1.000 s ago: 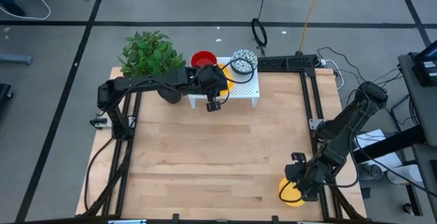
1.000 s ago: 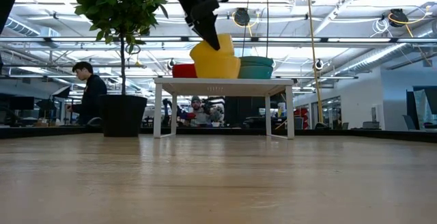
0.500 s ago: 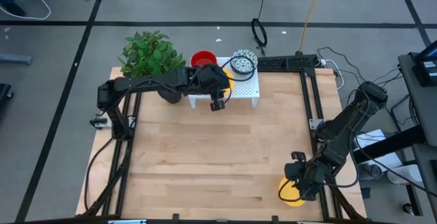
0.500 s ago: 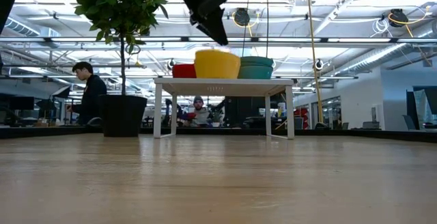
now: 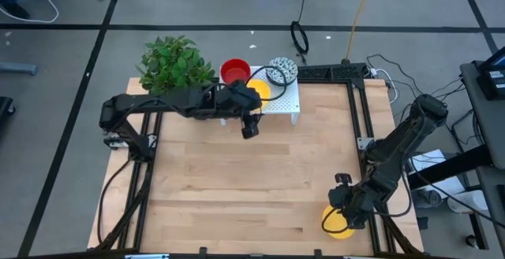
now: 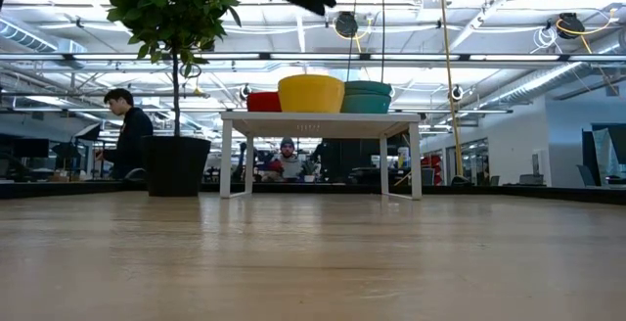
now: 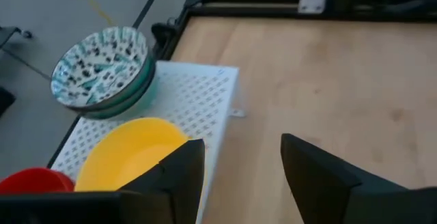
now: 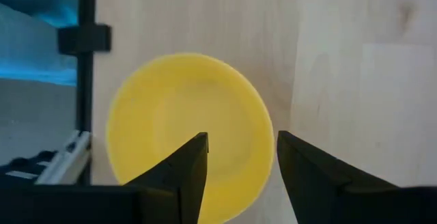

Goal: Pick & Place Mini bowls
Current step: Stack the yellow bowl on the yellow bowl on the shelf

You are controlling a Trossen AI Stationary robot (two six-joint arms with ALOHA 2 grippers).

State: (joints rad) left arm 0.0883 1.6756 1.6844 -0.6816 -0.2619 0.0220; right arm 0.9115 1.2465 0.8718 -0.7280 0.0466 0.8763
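Left wrist view is showing the left gripper hanging open beside the shelf's yellow bowl, while right wrist view is showing the right gripper gaping over another yellow bowl.

You are looking at a robotics lab set in a large open industrial hall. Past the wooden table, exposed ceiling trusses, pipes and hanging cables span the room. A person sits at a workstation beyond the table, near a potted plant. Around the table lies grey concrete floor marked with dark lines; two dark robot arms are mounted on black frames at the table's edges.
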